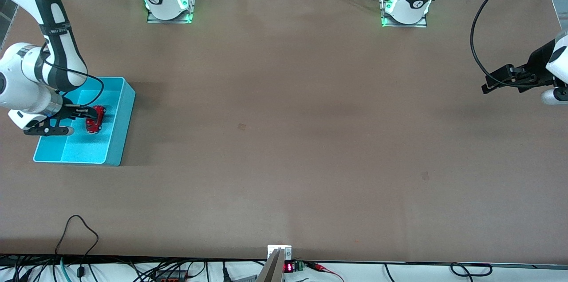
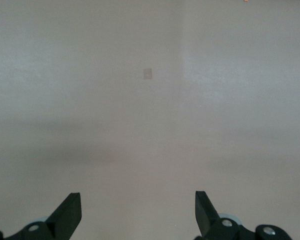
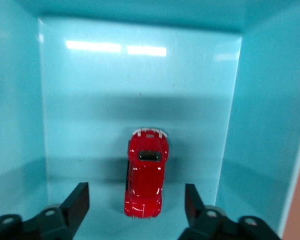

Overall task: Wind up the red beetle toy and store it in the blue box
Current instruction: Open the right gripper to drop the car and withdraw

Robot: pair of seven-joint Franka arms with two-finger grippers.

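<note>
Over the blue box [image 1: 116, 137] near the table's [image 1: 284, 140] edge at the right arm's end, the right pincer [image 3: 136, 202] hangs with fingers spread, gripping nothing, its arm bent low. Between them the red beetle toy [image 3: 145, 172] rests on the box floor. The left pincer [image 2: 138, 212] waits open above bare table at the left arm's end.

The blue box [image 1: 116, 117] sits on the brown tabletop [image 1: 288, 140] at the right arm's end, at about nine o'clock. The red beetle [image 1: 96, 120] lies inside it, on the floor. The right end effector [image 1: 84, 121] reaches into the box, fingers spread either side of the beetle. The left end effector [image 1: 490, 84] waits over bare tabletop at three o'clock, at the left arm's end.
</note>
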